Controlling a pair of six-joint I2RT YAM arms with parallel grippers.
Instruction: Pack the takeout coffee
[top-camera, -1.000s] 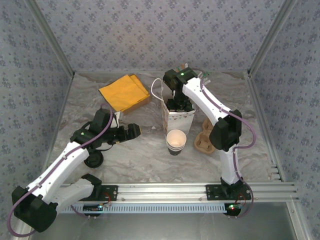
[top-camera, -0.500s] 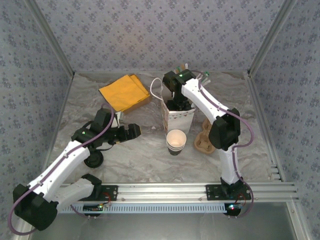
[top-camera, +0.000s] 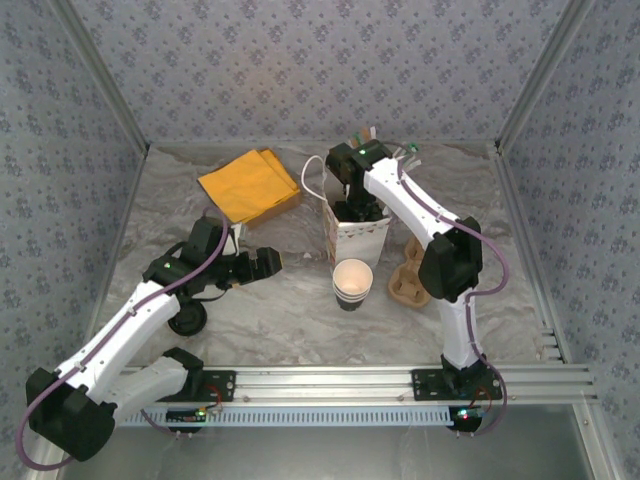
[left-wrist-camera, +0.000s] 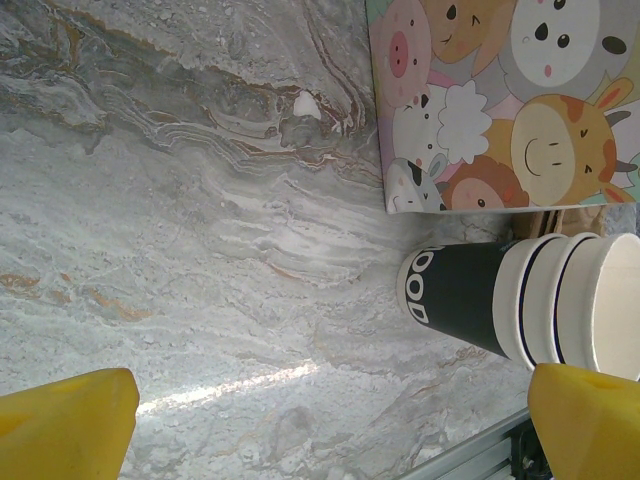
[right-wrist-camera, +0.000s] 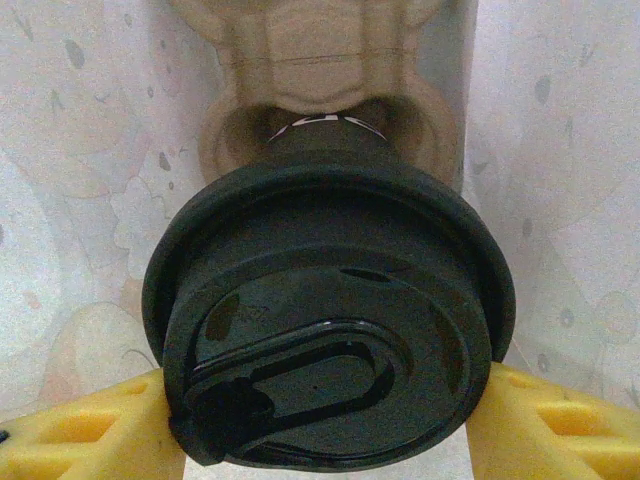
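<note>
Inside the paper bag (top-camera: 358, 238), twelve o'clock from the takeout coffee (top-camera: 352, 281), the right gripper (right-wrist-camera: 320, 425) holds a black-lidded cup (right-wrist-camera: 330, 300) over a carrier (right-wrist-camera: 320, 60); releasing off-centre could tip it. Left gripper (left-wrist-camera: 325, 420) wide apart.

Your left pincer (top-camera: 270, 262) is a black block with blunt, bright yellow fingers (left-wrist-camera: 62, 425). Behind it, your left arm (top-camera: 125, 330) is made of white shells linked by black joints. A purple left cable (top-camera: 24, 435) trails along it, and a green lamp (top-camera: 160, 268) glows just back from the pincer. Now your right pincer (top-camera: 358, 212): the same yellow fingers (right-wrist-camera: 80, 435) with moulded pockets. Behind it come the white-and-black right arm (top-camera: 415, 210) and a purple right cable (top-camera: 502, 270).
</note>
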